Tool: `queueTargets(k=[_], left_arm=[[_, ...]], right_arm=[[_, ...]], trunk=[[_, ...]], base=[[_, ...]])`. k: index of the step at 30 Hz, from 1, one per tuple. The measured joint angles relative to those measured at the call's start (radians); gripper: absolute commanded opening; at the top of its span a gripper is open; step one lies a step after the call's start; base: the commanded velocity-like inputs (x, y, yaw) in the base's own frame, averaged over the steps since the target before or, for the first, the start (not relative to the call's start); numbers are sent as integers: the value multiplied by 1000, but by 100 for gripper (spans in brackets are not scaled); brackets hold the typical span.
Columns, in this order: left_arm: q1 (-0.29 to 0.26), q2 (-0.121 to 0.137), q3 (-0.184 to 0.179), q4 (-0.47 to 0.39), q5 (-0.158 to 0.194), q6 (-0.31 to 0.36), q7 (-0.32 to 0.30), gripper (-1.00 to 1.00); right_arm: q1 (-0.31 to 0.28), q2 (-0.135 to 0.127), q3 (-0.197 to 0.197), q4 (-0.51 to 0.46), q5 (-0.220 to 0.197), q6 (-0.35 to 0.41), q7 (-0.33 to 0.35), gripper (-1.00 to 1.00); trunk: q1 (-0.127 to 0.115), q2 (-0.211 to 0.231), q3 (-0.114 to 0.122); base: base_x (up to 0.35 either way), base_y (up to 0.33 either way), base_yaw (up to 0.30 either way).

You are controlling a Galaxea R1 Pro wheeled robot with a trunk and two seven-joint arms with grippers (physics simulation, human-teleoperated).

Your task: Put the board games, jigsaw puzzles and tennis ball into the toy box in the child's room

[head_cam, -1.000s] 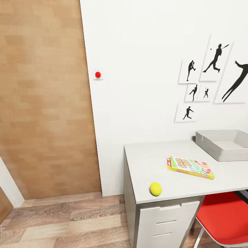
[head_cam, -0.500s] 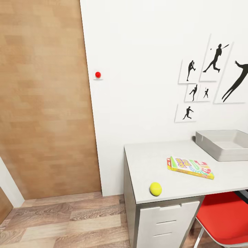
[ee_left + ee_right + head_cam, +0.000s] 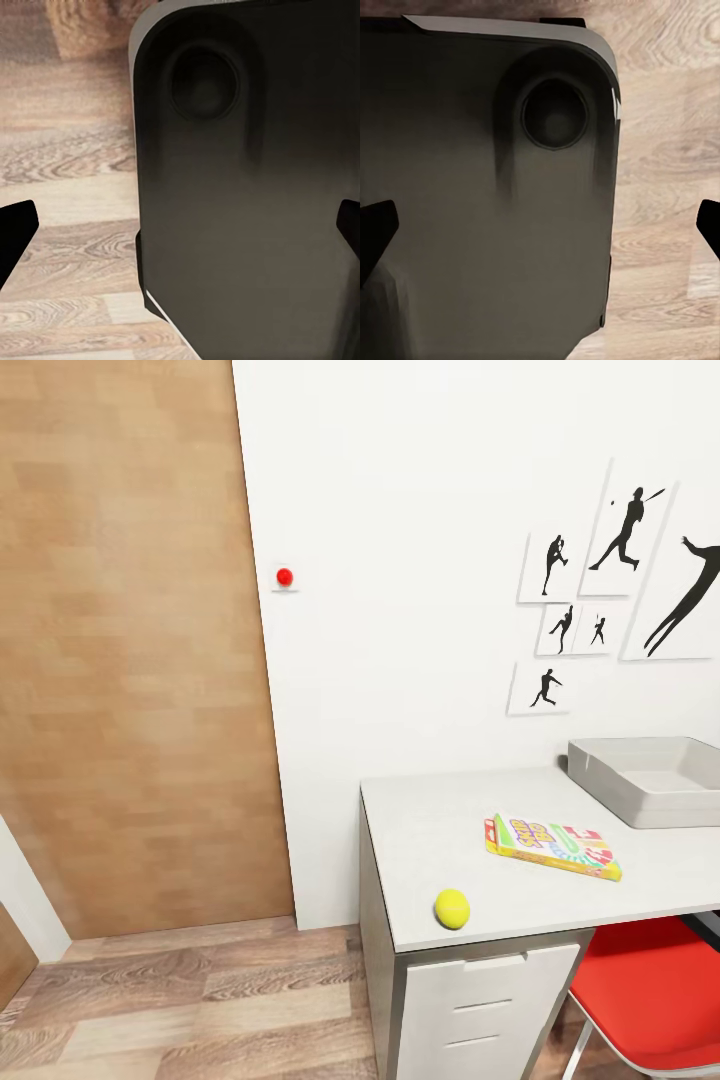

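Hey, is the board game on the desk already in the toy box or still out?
Out. The board game lies flat on the desk, apart from the grey toy box behind it.

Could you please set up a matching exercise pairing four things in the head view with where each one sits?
Things:
1. ball
2. board game
3. toy box
4. chair

Places:
A. back right of the table, by the wall
B. near the table's front edge, above the drawers
C. on the floor, partly under the table
D. mid-table, lying flat

Pairs: 1-B, 2-D, 3-A, 4-C
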Motion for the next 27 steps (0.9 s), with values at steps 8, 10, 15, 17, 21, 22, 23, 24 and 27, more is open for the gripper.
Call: queueTargets(k=[8,10,15,17,21,22,23,24,27], left_arm=[[0,0,-1,0,0,1,0,100],[0,-1,-1,1,0,1,0,100],[0,-1,-1,1,0,0,-1,100],[0,-1,-1,1,-1,1,-1,100],[0,-1,-2,1,-2,1,-1,100],[0,-1,-2,1,-2,1,-1,100],[0,-1,-2,1,-2,0,0,100],[0,0,-1,1,-2,0,0,100],[0,0,-2,1,-2,0,0,100]], right_arm=[[0,-2,0,0,0,-2,1,100],[0,-2,-1,-1,0,-3,1,100],[-1,-3,-1,-1,0,-3,2,100],[-1,-3,-2,-2,0,-3,2,100],[-1,-4,-2,-2,0,-3,3,100],[-1,-4,-2,-2,0,-3,3,100],[-1,-4,-2,-2,0,-2,4,100],[-2,-4,-2,-2,0,-2,4,100],[-2,-4,-2,-2,0,-1,5,100]], trunk=[[0,0,0],[0,0,0],[0,0,0],[0,0,0],[0,0,0],[0,0,0],[0,0,0],[0,0,0],[0,0,0]], base=[[0,0,-2],[0,0,-48],[0,0,-139],[0,0,-194],[0,0,-226],[0,0,-243],[0,0,-252],[0,0,-252],[0,0,-260]])
